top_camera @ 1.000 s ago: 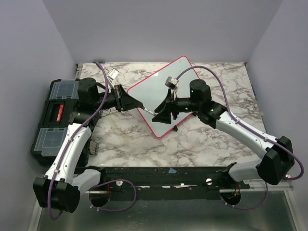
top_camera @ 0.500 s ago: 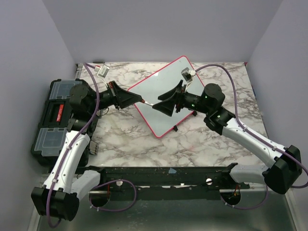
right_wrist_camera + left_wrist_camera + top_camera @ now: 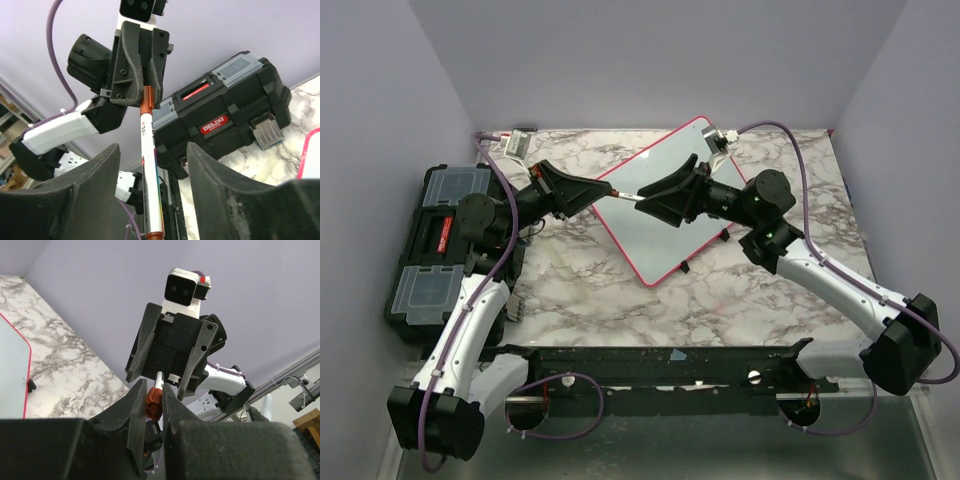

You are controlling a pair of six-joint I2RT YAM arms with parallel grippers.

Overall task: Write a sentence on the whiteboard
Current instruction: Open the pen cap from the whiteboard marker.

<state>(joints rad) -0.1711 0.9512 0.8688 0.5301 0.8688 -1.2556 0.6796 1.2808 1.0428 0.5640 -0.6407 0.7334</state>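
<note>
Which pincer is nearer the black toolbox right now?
Left. The left pincer is raised right of the toolbox, by the left edge of the whiteboard; the right pincer is farther right, above the board's middle.

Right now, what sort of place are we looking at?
Probably a lab robot test cell: plain lilac walls box in a marble-pattern table, the left arm and right arm are bolted to a rail at its near edge, and a black toolbox and a whiteboard are laid out.
</note>
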